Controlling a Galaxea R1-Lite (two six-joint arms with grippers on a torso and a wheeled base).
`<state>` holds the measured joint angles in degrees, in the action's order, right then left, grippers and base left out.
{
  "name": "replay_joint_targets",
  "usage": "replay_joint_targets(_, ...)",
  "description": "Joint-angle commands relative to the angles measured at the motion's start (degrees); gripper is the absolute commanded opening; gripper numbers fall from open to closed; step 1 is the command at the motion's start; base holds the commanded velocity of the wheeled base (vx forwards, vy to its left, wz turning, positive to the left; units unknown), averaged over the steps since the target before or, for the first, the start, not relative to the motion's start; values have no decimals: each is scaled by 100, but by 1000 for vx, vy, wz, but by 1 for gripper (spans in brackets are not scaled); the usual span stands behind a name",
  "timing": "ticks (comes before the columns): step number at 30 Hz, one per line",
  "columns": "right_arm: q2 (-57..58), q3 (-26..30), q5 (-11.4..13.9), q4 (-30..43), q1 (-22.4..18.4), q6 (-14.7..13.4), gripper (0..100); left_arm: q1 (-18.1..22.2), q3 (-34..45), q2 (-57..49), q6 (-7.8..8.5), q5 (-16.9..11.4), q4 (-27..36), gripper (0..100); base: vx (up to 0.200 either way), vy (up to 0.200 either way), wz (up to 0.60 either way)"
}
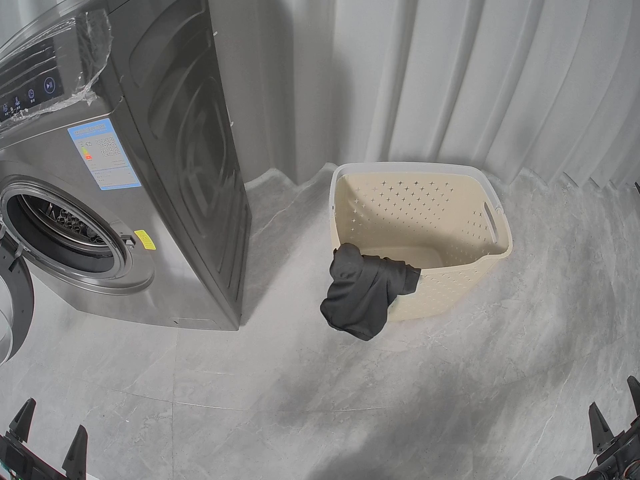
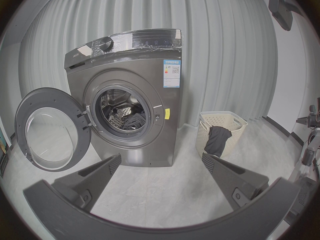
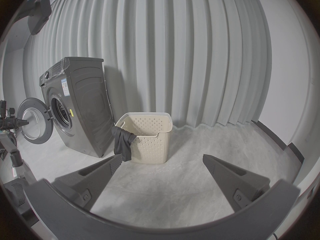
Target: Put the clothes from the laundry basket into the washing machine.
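One washing machine (image 1: 180,168), one laundry basket (image 1: 453,288).
One dark garment (image 1: 363,291) on its seven o'clock rim, one dark heap (image 2: 133,121) inside the machine.

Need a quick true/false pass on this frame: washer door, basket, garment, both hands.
1. The washing machine door is shut. False: it is swung open.
2. A dark garment hangs over the laundry basket rim. True.
3. The left hand grips a garment. False: it is open and empty.
4. Dark clothing lies in the drum. True.
5. The right hand is open. True.
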<state>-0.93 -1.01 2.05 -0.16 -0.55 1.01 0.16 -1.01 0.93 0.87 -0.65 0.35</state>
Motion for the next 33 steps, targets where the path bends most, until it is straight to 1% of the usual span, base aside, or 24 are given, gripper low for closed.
replay_joint_targets(1,40,101,6,-2,2,4,100,2,92,-66,1,-6,0,100,200,0,0)
replay_joint_targets(8,57,84,24,-37,2,-13,100,2,92,-66,1,-6,0,100,200,0,0)
replay_joint_targets(10,49,-303,41,-257,2,-48,100,2,92,-66,1,3,0,100,0,0,0)
replay_joint_targets(11,-66,-787,33,-336,20,-136,100,2,92,-66,1,3,0,100,0,0,0)
replay_joint_targets(12,-259,-1103,41,-327,46,-251,100,2,92,-66,1,3,0,100,0,0,0)
replay_joint_targets(13,-567,-1305,59,-318,90,-391,100,2,92,-66,1,3,0,100,0,0,0)
replay_joint_targets(14,-1059,-1393,85,-309,187,-523,100,2,92,-66,1,-6,0,100,0,0,0)
replay_joint_targets(15,-1516,-1367,164,-318,275,-602,100,2,92,-66,1,3,0,100,0,0,0)
replay_joint_targets(16,-1859,-1340,191,-371,336,-646,100,2,92,-66,1,3,0,100,0,0,0)
replay_joint_targets(17,-2535,-1287,243,-406,477,-699,100,2,92,-66,1,3,0,100,0,0,0)
replay_joint_targets(19,-3238,-1340,261,-520,653,-734,100,2,92,-66,1,3,0,100,0,0,0)
replay_joint_targets(20,-3546,-1340,270,-617,749,-690,100,2,92,-66,1,3,0,100,0,0,0)
replay_joint_targets(22,-4205,-1349,279,-1012,1030,-646,100,2,92,-66,-7,3,0,100,0,0,0)
replay_joint_targets(23,-4293,-1349,279,-1083,1083,-655,100,2,92,-66,-7,3,0,100,0,0,0)
replay_joint_targets(24,-4706,-1331,252,-1478,1417,-655,100,2,92,-66,1,3,0,100,0,0,0)
replay_joint_targets(25,-4952,-1331,235,-1724,1681,-690,100,2,92,-66,-7,3,0,100,0,0,0)
replay_joint_targets(27,-4952,-1331,235,-1724,1681,-690,100,2,92,-66,-7,3,0,100,0,0,0)
replay_joint_targets(28,-5401,-1375,199,-2050,2111,-752,100,2,92,-66,-7,3,0,100,0,0,0)
replay_joint_targets(31,-5893,-1490,120,-2234,2155,-752,100,-7,92,-66,-7,3,0,100,0,0,0)
replay_joint_targets(33,-5972,-1525,76,-2252,2164,-760,100,2,92,-66,-7,3,0,100,0,0,0)
